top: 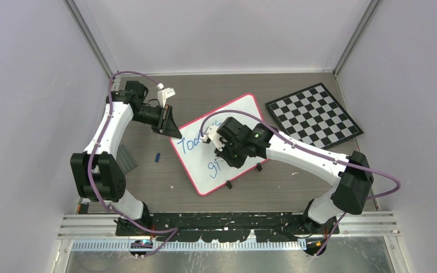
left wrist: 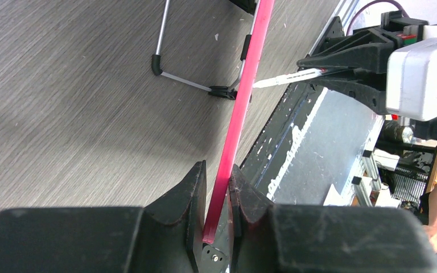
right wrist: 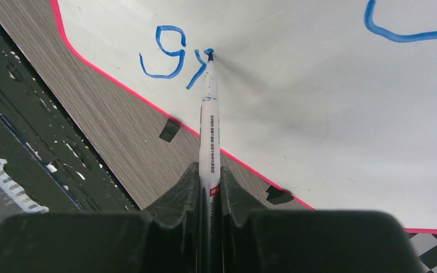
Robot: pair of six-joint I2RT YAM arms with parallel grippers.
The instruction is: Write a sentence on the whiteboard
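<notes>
The whiteboard [top: 227, 122], white with a pink-red frame, lies tilted in the table's middle with blue writing on it. My left gripper [top: 170, 129] is shut on its far-left corner; the left wrist view shows the pink frame edge [left wrist: 244, 96] clamped between the jaws of my left gripper [left wrist: 217, 182]. My right gripper [top: 213, 142] is shut on a white marker [right wrist: 209, 119], whose blue tip touches the board [right wrist: 318, 85] beside the blue letters "gr" [right wrist: 170, 54]. In the right wrist view the gripper [right wrist: 209, 179] holds the marker's barrel. The marker also shows in the left wrist view [left wrist: 284, 78].
A black-and-white checkerboard [top: 313, 114] lies at the back right. A small blue cap [top: 157, 156] and a grey plate [top: 126, 158] lie left of the board. The board's black clip feet [top: 229, 183] stand at its near edge. Walls enclose the table.
</notes>
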